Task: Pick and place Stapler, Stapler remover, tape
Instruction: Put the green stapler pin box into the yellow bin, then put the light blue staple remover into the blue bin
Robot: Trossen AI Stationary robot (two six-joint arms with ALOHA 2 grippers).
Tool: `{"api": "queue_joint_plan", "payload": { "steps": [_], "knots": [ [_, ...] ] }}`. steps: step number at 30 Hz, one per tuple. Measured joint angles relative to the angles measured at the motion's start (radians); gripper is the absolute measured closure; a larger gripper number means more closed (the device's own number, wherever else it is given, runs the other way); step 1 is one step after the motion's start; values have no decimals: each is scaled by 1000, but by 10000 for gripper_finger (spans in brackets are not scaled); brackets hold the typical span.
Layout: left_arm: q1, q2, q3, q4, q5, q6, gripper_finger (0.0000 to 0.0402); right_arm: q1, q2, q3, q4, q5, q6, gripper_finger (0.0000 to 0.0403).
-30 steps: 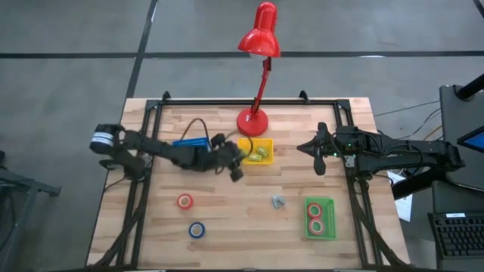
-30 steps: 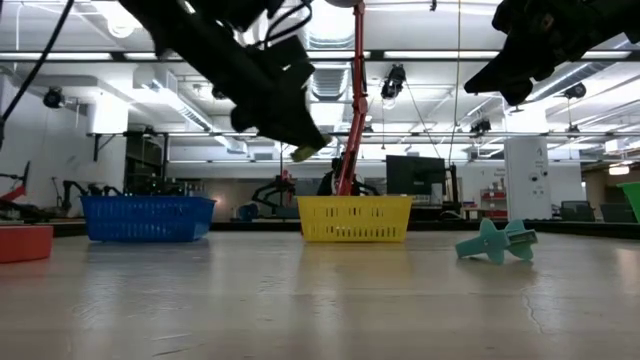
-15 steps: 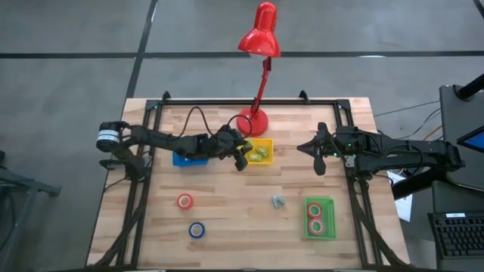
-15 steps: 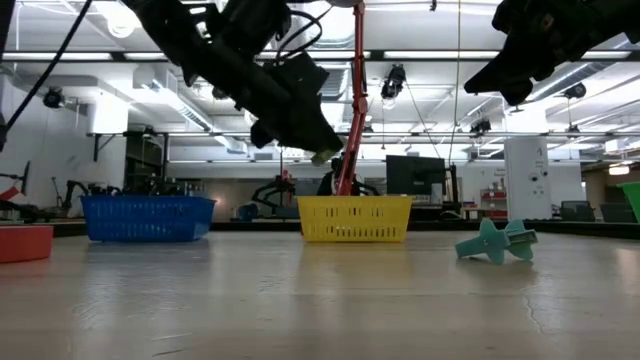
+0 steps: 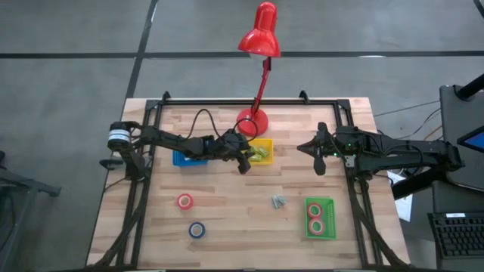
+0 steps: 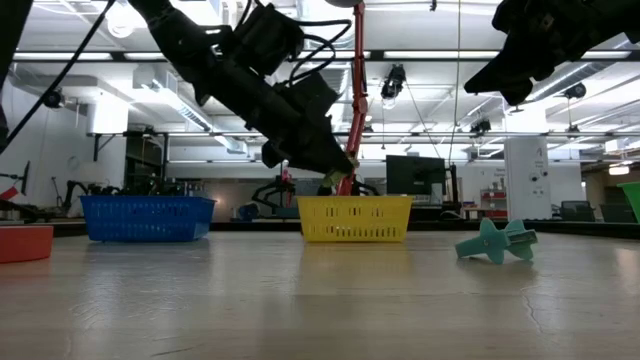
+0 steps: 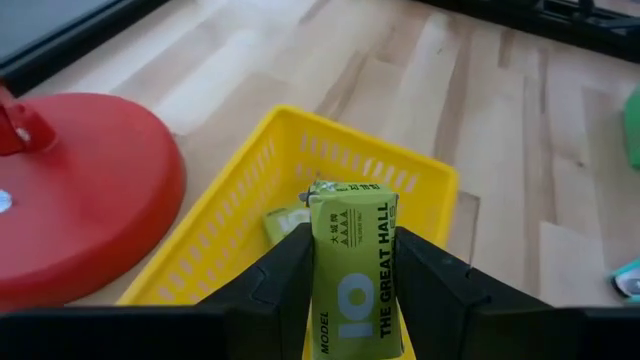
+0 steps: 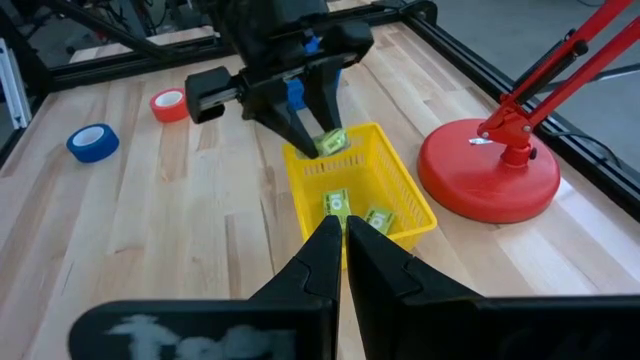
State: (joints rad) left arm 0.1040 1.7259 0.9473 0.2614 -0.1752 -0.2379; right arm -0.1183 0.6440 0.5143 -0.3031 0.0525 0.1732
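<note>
— Over the near rim of the yellow bin [image 7: 250,190], what is that green thing?

— A small green staple box [image 7: 353,262], printed "10" and "THE GREAT HALL". The left gripper [image 7: 350,290] has it clamped between its two fingers, held upright above the bin and not touching it. Two like boxes [image 8: 352,212] already lie inside, as the right wrist view shows.

— So which step is this?

— I judge it the placing half of a pick-and-place: the box is carried and poised at the bin, not yet let go. The next move calls for the fingers to part once the box is fairly over the bin's open middle; from the high view the left gripper [image 5: 243,160] sits at the bin's edge toward the left arm, so a little more reach inward would make the drop safer.

— And the rest of the work?

— Two red tape rolls [image 5: 318,217] lie in the green bin [image 5: 308,231]. One red tape roll [image 5: 185,201] and the blue tape roll [image 5: 197,230] lie loose on the table [image 5: 249,227], well apart from the green bin. A pale teal staple remover [image 5: 279,202] lies loose between them and it. The blue bin [image 5: 185,159] is beside the yellow one.

— The other arm?

— The right gripper [image 5: 319,155] waits above the table's right side, fingers closed on nothing.
</note>
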Motion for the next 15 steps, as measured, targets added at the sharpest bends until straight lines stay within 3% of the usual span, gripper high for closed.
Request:
{"api": "queue_joint_plan", "payload": {
  "steps": [5, 13, 15],
  "knots": [
    [1, 3, 16, -4, 9, 1, 255, 0, 0, 0, 0, 0, 0, 385],
    [1, 3, 50, -47, 1, -5, 176, 0, 0, 0, 0, 0, 2, 385],
    [-7, -2, 50, -24, 48, 10, 164, 0, 0, 0, 0, 0, 0, 385]
  ]
}}
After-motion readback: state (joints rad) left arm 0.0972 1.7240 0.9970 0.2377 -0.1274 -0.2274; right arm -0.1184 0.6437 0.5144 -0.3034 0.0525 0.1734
